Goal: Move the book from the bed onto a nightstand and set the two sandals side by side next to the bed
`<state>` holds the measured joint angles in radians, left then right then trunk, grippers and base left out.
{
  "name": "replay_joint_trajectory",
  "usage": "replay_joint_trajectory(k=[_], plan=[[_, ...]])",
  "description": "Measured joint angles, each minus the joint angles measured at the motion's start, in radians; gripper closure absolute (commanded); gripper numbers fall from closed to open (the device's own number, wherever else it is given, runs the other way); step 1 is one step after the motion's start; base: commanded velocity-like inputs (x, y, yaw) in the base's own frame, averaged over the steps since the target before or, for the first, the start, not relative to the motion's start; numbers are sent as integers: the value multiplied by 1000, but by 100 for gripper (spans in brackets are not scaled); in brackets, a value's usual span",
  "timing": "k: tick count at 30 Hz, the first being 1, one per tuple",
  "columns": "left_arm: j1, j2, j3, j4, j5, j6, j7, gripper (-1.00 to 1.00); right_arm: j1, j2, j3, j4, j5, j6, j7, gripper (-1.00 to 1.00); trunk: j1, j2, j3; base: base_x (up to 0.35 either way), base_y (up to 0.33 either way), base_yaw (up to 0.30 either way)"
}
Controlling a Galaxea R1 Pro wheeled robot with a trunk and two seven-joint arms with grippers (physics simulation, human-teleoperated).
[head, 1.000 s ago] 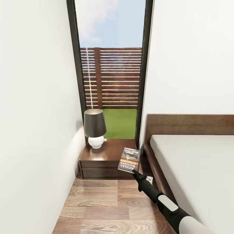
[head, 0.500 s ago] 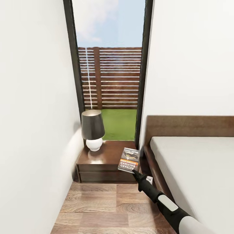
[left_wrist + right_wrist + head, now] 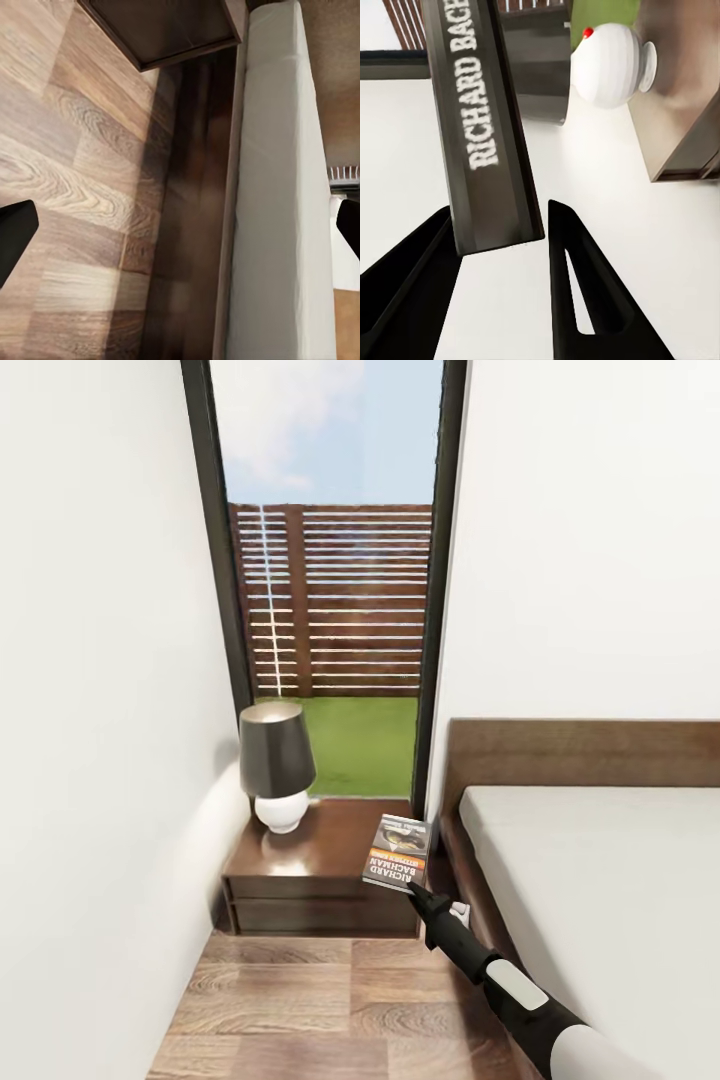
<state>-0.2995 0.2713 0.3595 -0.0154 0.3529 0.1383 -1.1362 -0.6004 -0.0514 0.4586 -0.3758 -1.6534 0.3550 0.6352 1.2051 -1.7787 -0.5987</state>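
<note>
Book (image 3: 397,851), dark cover, white-orange lettering; right pincer (image 3: 414,890) grasping it; left pincer (image 3: 180,225) released.

Right arm (image 3: 520,1000) stretched forward, jaws clamped; left fingers (image 3: 15,232) spread apart.

Black claw (image 3: 412,892) (white forearm)

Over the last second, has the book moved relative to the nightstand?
Yes. The book, in the right pincer, has advanced toward the window, further over the nightstand top.
</note>
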Motion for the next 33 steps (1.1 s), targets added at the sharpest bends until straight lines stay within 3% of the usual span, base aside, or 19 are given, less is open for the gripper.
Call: replay_joint_trajectory(k=[33], plan=[[0, 0, 0, 0, 0, 0, 0, -100, -1, 0, -1, 0, -2, 1, -1, 100, 0, 0, 0, 107, -8, 0]])
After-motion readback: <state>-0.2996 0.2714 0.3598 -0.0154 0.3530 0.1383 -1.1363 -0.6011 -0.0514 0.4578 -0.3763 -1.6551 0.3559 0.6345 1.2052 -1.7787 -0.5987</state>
